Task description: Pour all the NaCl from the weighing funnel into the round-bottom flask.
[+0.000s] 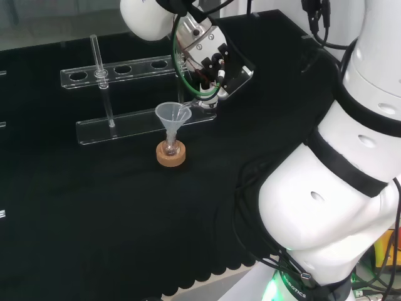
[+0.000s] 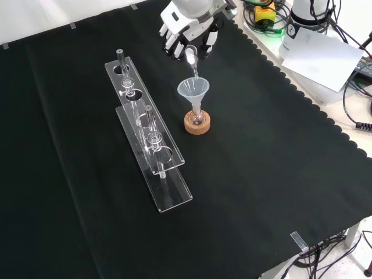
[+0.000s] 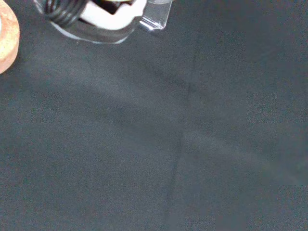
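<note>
- This was a laboratory bench set up for robot work, covered with a black cloth [image 2: 261,174] whose scalloped edge ran down the right of the front view.
- Chemistry glassware stood at its centre: a small flask [image 2: 197,118] on a cork ring [image 2: 197,123], with a clear funnel [image 2: 193,90] set in its neck.
- A clear plastic rack [image 2: 152,145] with round holes lay to the left in the front view, thin glass tubes standing in it.
- A white robot arm [image 1: 351,175] took up the right of the head view.
- Cables [image 2: 354,99] and electronics lay at the upper right of the front view, off the cloth.
</note>
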{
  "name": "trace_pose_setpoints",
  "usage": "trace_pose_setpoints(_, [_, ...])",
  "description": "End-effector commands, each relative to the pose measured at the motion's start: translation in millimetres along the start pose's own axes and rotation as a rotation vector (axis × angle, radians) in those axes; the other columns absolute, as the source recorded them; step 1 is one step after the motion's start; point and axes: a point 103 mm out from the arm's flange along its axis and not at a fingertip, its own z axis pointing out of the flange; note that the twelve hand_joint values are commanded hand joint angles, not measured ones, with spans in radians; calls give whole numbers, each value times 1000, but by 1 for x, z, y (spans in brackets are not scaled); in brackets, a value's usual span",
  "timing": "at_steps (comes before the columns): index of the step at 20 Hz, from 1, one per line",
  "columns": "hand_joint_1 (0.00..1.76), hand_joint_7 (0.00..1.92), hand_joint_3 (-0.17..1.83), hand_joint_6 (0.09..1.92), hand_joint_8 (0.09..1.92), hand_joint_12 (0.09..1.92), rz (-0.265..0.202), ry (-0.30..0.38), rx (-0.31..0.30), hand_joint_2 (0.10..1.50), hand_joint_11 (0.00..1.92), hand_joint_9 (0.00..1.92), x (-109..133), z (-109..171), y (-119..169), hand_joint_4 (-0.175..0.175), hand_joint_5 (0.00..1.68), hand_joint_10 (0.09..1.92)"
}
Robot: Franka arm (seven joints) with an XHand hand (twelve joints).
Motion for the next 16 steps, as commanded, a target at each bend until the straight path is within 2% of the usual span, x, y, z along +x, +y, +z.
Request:
trace_pose_setpoints(1, [1070, 624, 630, 995, 663, 1228, 8, -34, 8, 758, 681, 918, 2, -6, 0, 175, 1076, 473])
trace_pose_setpoints(16, [1071, 624, 633, 995, 662, 1227, 26, -109, 25, 756, 677, 917, 6, -11, 2, 175, 1078, 471])
